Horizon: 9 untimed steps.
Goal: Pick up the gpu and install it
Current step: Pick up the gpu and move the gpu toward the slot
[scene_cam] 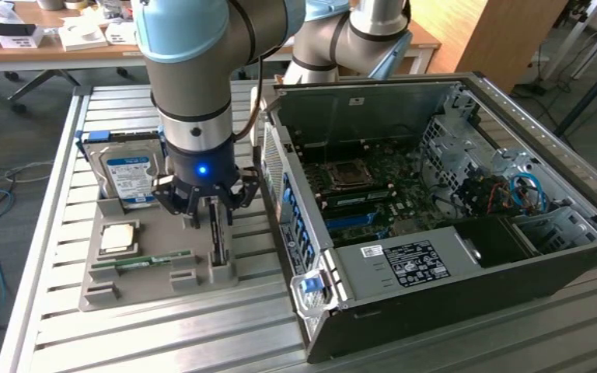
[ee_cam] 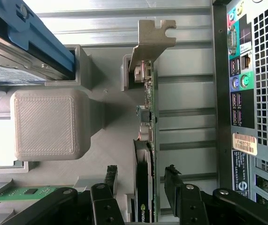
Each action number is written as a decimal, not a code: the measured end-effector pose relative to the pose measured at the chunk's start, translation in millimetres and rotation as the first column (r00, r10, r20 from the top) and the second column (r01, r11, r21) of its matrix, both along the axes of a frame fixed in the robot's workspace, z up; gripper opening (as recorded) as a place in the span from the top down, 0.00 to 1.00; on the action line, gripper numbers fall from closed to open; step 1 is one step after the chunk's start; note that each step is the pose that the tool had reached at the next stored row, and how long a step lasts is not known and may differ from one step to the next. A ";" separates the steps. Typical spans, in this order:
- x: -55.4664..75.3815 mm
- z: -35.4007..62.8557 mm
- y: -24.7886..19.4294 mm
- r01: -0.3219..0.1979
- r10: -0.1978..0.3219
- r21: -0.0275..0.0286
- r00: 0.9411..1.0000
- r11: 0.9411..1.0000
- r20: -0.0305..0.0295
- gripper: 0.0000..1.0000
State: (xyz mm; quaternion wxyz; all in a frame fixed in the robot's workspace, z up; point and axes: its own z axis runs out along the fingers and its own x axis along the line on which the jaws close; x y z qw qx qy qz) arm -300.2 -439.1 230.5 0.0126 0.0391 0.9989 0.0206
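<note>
The gpu (scene_cam: 217, 237) is a thin dark card standing on its edge in a slot of the grey holder tray (scene_cam: 153, 289). In the wrist view the gpu (ee_cam: 146, 117) runs lengthwise, and its grey metal end bracket (ee_cam: 153, 37) is at the far end. My gripper (scene_cam: 207, 203) hangs straight over the card and is open. In the wrist view my gripper (ee_cam: 141, 177) straddles the card, one fingertip (ee_cam: 109, 176) on one side and the other fingertip (ee_cam: 172, 180) on the opposite side. Both stand a little apart from the card. Nothing is held.
The holder tray also carries a silver hard drive (scene_cam: 127, 175) with a blue label, a square processor (scene_cam: 119, 237) and a green memory stick (scene_cam: 143, 260). The open computer case (scene_cam: 434, 217) lies close on the exterior view's right, its rear port panel (ee_cam: 246, 93) beside the card. Everything rests on a slatted metal table (scene_cam: 174, 342).
</note>
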 end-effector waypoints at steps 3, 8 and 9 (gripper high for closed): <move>0.0 0.0 0.0 0.000 0.000 0.000 1.000 1.000 0.000 0.47; 0.0 0.0 0.0 0.000 0.000 0.000 1.000 1.000 0.000 0.48; 0.0 0.0 0.0 0.000 0.000 0.000 1.000 1.000 0.000 0.55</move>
